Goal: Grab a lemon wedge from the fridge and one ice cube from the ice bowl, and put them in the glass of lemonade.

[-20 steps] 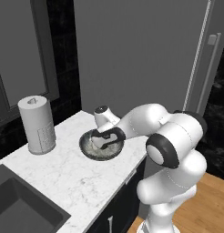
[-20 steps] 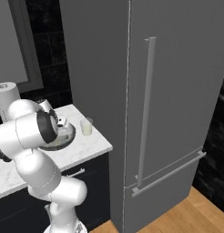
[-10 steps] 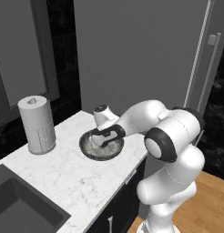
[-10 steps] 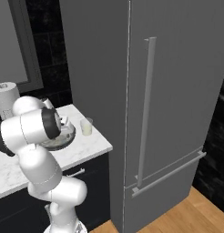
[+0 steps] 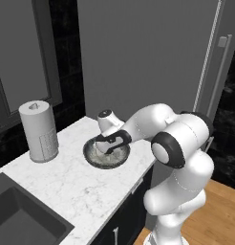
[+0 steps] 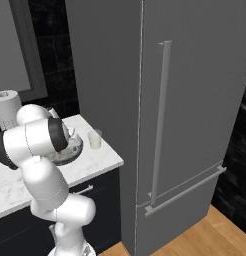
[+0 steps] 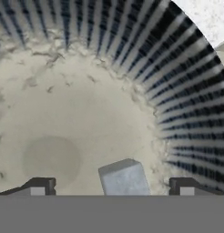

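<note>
On the far left of the marble counter [image 5: 57, 177], a white paper-towel roll [image 5: 39, 130] is standing upright, well apart from the work area. Right of it, the ice bowl [image 5: 96, 160] is sitting on the counter near its right end, dark on the outside and pale and speckled within. The gripper [image 5: 108, 145] is reaching down into the bowl from the right, with the white arm arching over the bowl's right rim.

In the hand view, the gripper [image 7: 112, 186] is standing with its jaws spread wide, one dark fingertip [image 7: 37, 185] at the lower left and the other at the lower right. A pale grey ice cube [image 7: 124, 178] is lying on the bowl's sandy floor between the two fingertips, somewhat nearer the right one (neither tip is touching it). Nothing is being held. The bowl's ribbed dark wall [image 7: 177, 86] is curving round the top and right of that view.

Further right, in the right base view, the glass of lemonade [image 6: 95, 139] is standing upright on the counter just beside the bowl [image 6: 69, 155], apart from it. Beyond the counter's right end, the fridge [image 6: 195, 100] is standing with its doors closed, its long vertical handle [image 6: 160, 120] facing the room.
</note>
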Motion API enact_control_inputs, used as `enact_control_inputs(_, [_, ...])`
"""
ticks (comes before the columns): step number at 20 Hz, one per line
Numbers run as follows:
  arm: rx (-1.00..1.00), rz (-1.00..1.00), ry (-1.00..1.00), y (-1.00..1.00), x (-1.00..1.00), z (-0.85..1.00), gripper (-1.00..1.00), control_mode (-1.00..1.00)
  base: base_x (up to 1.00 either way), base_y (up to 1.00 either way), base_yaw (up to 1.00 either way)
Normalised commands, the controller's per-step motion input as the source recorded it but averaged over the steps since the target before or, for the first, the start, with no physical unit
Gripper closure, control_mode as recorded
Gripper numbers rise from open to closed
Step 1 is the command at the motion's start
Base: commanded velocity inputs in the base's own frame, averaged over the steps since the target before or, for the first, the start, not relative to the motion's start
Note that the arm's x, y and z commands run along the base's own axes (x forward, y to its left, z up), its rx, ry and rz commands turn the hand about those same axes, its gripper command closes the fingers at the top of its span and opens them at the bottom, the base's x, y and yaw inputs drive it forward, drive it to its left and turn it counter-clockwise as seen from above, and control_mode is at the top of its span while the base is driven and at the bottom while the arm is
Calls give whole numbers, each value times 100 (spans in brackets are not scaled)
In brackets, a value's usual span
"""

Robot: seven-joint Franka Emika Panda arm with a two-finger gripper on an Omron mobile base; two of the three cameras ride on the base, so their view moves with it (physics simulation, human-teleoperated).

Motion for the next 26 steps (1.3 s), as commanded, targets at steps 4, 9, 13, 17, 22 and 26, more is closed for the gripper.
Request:
enact_control_inputs(4, [-2, 0, 0, 0, 0, 0, -100, -100, 0, 0, 0])
enact_control_inputs(9, [-6, 0, 0, 0, 0, 0, -100, -100, 0, 0, 0])
enact_control_inputs(13, [-10, 0, 0, 0, 0, 0, -100, -100, 0, 0, 0])
enact_control_inputs(17, [-8, 0, 0, -5, 0, -2, -100, -100, 0, 0, 0])
enact_control_inputs(22, [-5, 0, 3, -17, -5, -5, -100, -100, 0, 0, 0])
enact_control_inputs(26, [-5, 0, 4, -11, -4, -7, -100, -100, 0, 0, 0])
